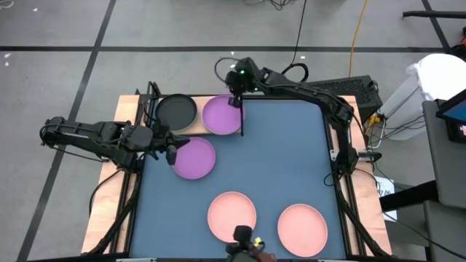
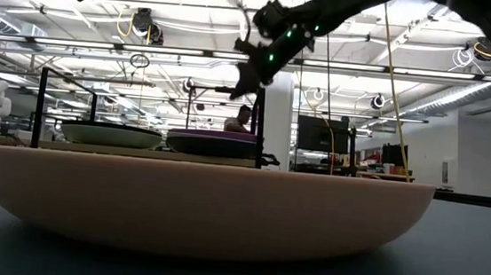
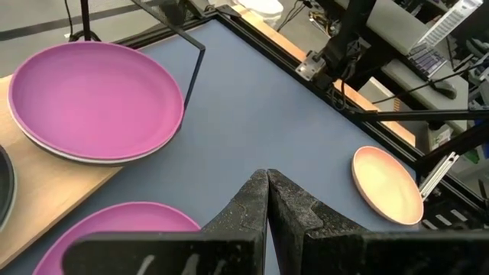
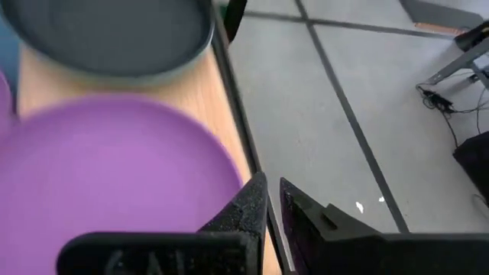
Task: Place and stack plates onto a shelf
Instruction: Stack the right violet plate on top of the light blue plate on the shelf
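Shelf [image 1: 191, 129]: a light-wood board at the table's far left corner; a black plate [image 1: 177, 111] and a purple plate [image 1: 221, 115] are seen on it, each apparently stacked on a paler plate.
Left on the mat [image 1: 291, 167]: a second purple plate [image 1: 194, 158] and two salmon plates [image 1: 231, 214] [image 1: 302, 228].
Left claw [image 1: 172, 152]: pressed together, empty, beside the loose purple plate.
Right claw [image 1: 235, 101]: nearly closed, empty, held above the shelved purple plate.
Progress: judged roughly half done.

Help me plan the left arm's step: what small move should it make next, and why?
Probably open the left gripper and ease onto the rim of the purple plate on the mat. Its fingers look shut beside that rim, holding nothing, while the shelf carries a black plate and another purple plate.
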Motion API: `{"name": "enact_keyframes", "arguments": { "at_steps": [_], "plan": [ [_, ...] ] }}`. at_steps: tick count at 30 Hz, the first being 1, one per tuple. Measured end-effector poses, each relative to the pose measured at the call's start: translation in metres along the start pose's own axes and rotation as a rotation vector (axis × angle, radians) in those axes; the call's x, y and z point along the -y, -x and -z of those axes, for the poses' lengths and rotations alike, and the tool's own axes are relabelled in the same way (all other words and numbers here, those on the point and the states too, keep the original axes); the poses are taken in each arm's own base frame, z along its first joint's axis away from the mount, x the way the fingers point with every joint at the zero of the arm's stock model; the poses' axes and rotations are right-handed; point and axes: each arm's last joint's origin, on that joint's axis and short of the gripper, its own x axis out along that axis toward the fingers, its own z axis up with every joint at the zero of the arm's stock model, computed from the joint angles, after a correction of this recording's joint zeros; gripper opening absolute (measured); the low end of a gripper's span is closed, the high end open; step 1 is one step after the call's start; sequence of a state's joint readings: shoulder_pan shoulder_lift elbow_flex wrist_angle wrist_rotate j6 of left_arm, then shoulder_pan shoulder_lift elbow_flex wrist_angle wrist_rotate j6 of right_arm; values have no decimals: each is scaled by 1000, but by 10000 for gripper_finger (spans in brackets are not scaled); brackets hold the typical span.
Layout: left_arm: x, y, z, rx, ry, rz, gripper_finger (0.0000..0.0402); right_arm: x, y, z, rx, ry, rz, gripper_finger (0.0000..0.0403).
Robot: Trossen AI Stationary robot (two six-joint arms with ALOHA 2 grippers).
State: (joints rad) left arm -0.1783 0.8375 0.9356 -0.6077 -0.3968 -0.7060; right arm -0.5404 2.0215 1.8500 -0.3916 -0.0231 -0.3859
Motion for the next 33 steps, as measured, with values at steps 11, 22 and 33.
{"name": "enact_keyframes", "arguments": {
  "at_steps": [11, 22, 33],
  "plan": [
    [0, 0, 4, -61, 52, 23, 12, 7, 104, -29, 79, -290, -3, 24],
    [-7, 1, 11, -132, -15, -34, 12, -42, 156, 52, 412, -524, -126, 1],
    [-8, 1, 12, -149, -87, -44, 12, -97, 126, 192, 388, -463, -206, 0]
  ]
}}
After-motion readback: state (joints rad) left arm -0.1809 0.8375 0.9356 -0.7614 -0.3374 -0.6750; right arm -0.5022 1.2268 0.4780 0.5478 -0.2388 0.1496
